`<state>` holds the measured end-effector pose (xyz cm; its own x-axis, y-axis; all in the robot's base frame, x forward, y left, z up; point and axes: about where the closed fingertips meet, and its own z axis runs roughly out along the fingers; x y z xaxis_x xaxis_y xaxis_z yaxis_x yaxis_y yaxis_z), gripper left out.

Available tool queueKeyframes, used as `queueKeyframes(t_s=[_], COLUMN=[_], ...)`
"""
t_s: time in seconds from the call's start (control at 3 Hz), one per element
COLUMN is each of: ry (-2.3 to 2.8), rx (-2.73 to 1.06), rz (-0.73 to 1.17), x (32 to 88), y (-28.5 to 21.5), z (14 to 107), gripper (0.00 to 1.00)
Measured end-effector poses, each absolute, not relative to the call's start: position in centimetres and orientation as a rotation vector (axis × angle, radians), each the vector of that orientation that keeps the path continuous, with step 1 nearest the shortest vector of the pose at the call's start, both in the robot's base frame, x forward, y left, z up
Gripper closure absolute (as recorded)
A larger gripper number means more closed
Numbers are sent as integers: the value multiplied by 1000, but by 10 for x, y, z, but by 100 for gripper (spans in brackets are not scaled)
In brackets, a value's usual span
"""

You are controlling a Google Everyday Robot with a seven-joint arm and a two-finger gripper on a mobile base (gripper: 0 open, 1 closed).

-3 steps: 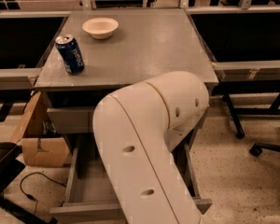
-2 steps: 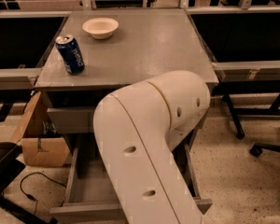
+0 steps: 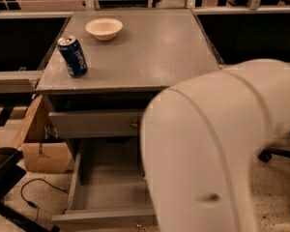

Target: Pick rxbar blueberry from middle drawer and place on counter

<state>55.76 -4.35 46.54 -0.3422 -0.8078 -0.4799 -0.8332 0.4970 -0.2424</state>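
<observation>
The middle drawer (image 3: 104, 216) is pulled open at the bottom of the grey cabinet; the part of its floor that shows is bare. The rxbar blueberry does not show; my white arm (image 3: 217, 153) covers the drawer's right side. The gripper is out of view behind the arm. The counter (image 3: 150, 52) is the flat grey cabinet top above, holding a blue Pepsi can (image 3: 72, 57) at its left front and a white bowl (image 3: 104, 28) at the back left.
The like-fronted drawer (image 3: 94, 123) above is shut. A cardboard box (image 3: 41, 144) stands on the floor left of the cabinet, with a black cable (image 3: 31, 195) and a dark chair part (image 3: 2, 173). Dark tables flank the cabinet on both sides.
My arm has swung to the right and closer to the camera, uncovering the left and middle of the open drawer. The can and bowl have not moved on the counter.
</observation>
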Motion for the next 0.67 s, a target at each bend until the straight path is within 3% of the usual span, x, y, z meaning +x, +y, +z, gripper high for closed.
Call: queueKeyframes(t_s=[0.67], ry=[2039], rx=[-1421], rz=[-30], x=[539], y=[-68], z=[600], gripper=[100])
